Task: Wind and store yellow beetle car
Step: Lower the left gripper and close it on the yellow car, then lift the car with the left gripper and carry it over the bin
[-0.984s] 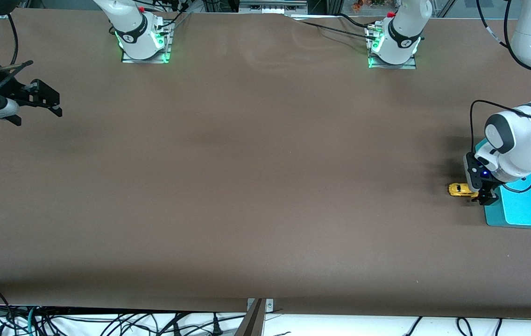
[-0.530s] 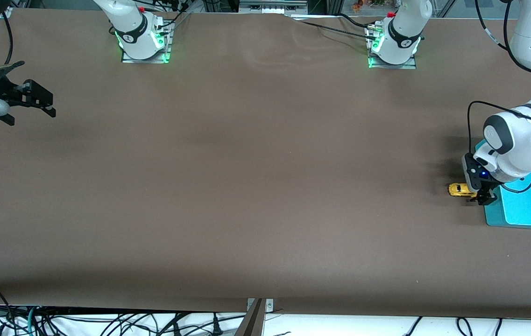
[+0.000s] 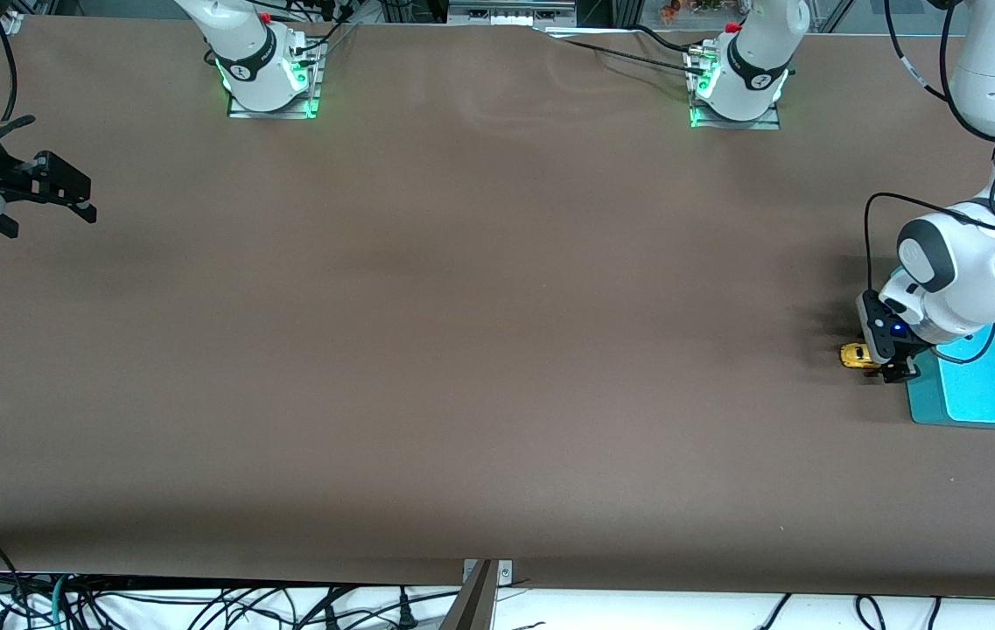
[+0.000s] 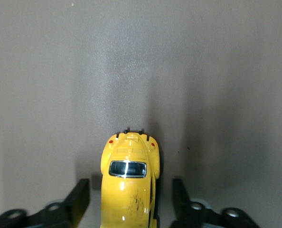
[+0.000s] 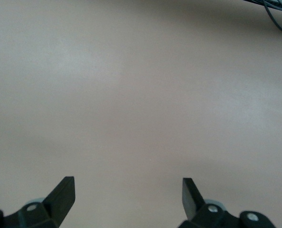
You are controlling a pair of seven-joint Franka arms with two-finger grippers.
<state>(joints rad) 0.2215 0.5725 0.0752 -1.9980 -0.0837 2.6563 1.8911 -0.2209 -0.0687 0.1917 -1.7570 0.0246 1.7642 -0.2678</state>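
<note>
The yellow beetle car (image 3: pixel 854 355) rests on the brown table toward the left arm's end, beside a teal tray. My left gripper (image 3: pixel 886 367) is low on the table around the car's end that points to the tray. In the left wrist view the car (image 4: pixel 129 190) lies between the two black fingers (image 4: pixel 79 202), with a small gap on each side, so the left gripper (image 4: pixel 130 204) is open and touches nothing. My right gripper (image 3: pixel 81 197) hovers open over the table at the right arm's end; the right gripper (image 5: pixel 128 194) has only bare table between its fingers.
A teal tray (image 3: pixel 987 385) lies flat at the left arm's end of the table, right beside the car and partly under the left arm. The two arm bases (image 3: pixel 269 79) (image 3: pixel 738 87) stand along the table edge farthest from the front camera.
The left gripper has slid farther over the car and its fingers have drawn closer together. The right gripper has drifted a little toward the right arm's end of the table.
</note>
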